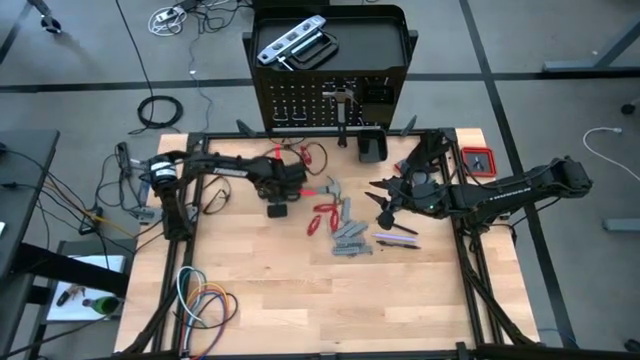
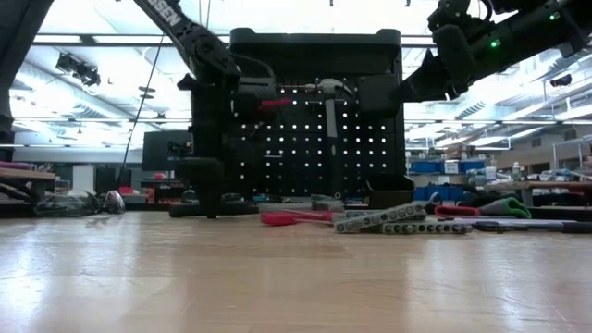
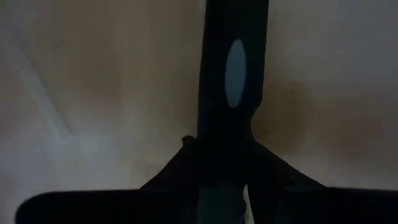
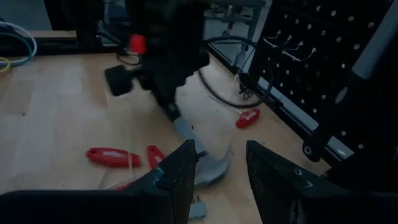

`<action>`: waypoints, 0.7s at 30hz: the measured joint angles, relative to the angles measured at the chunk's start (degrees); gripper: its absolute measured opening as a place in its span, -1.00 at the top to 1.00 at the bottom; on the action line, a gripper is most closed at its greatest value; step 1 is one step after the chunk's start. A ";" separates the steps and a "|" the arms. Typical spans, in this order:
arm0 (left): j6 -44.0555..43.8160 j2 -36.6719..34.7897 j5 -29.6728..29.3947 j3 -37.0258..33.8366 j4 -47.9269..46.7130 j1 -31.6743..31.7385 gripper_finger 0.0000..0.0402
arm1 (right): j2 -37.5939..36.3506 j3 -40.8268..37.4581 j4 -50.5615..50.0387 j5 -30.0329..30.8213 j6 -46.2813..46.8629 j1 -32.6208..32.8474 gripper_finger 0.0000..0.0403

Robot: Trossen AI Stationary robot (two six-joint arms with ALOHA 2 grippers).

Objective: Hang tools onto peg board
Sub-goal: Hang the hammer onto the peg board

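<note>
Low view: wooden tabletop (image 2: 277, 277); workshop bkgd

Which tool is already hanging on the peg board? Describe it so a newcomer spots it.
Find the peg board, the black holed panel upright at the table's far edge. Near its middle hangs a hammer, steel head up, handle pointing down. The other tools lie flat on the wooden table.

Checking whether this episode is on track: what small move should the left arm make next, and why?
Probably raise the left claw a little, provided it has hold of the handle. It sits low at the handle of the hammer lying on the table, and the peg board hooks are higher up. The right claw waits open nearby.
</note>
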 joint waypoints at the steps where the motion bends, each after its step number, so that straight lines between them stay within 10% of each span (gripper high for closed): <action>1: -0.30 -0.46 -0.19 1.02 -0.82 -1.45 0.58 | 0.00 0.00 -0.16 0.00 -0.08 0.00 0.25; 21: -5.51 -6.43 -18.94 1.17 4.89 -17.56 0.58 | 8.31 0.02 -1.44 -10.71 4.75 -2.54 0.25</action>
